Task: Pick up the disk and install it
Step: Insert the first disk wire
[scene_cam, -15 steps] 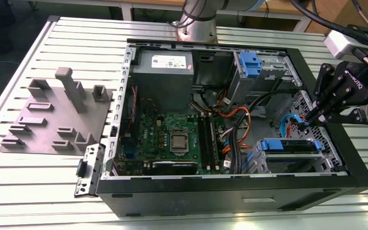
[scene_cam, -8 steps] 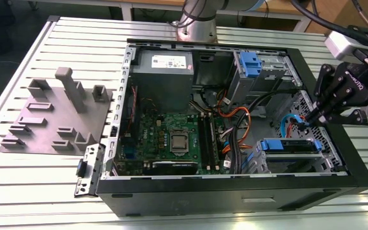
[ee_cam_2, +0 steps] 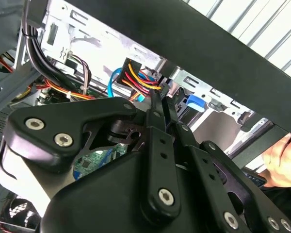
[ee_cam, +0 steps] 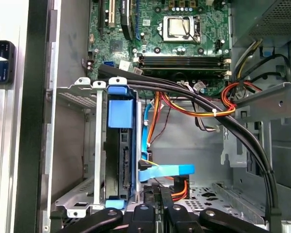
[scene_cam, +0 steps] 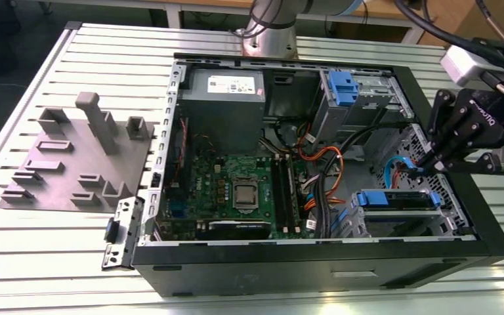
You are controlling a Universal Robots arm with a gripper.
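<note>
Now | disk (ee_cam: 122, 160): dark, blue-railed, edge-on in drive cage (ee_cam: 82, 145) | end effector (ee_cam: 157, 194): fingers closed, most likely on an object

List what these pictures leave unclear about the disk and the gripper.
- The disk: in the first wrist view it stands edge-on in the drive cage; the cage walls and its blue rail hide its label and faces.
- Whether it is fully seated: both its blue ends show, but not how deep it sits.
- The gripper in the second wrist view: its fingers look closed, but its own body hides anything between them.
- In the exterior view the gripper covers the case wall behind it.
</note>
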